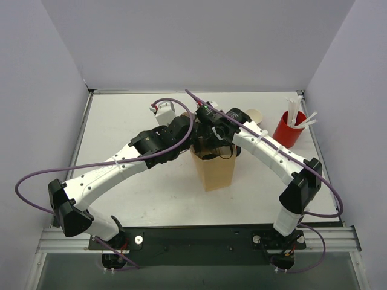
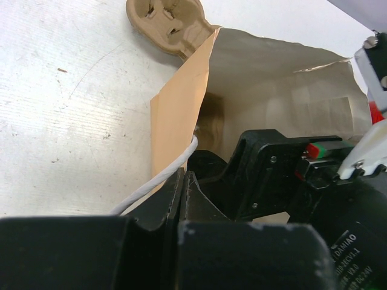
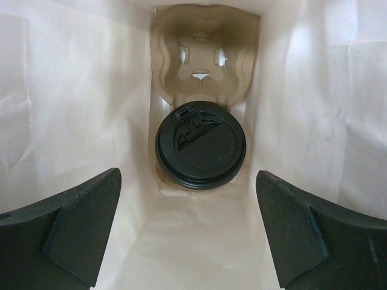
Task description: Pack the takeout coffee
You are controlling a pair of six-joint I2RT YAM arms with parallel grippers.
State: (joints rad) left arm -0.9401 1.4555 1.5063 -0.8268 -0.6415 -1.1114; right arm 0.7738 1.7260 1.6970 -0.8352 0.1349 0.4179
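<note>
Right gripper point(image 3: 188, 199) spread wide, empty, above takeout coffee point(image 3: 201, 145) on bag point(image 3: 72, 90) floor; left gripper point(image 2: 181, 193) clamped on bag rim; best withdrawn vertically, clear of walls.

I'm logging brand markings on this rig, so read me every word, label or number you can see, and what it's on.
"DAMIAO": white print on the black motor housing, left wrist view.
Smaller print line beside it: too blurred to read.
Raised marks on the black lid: shapes only, no legible words.
Top view: nothing readable.
</note>
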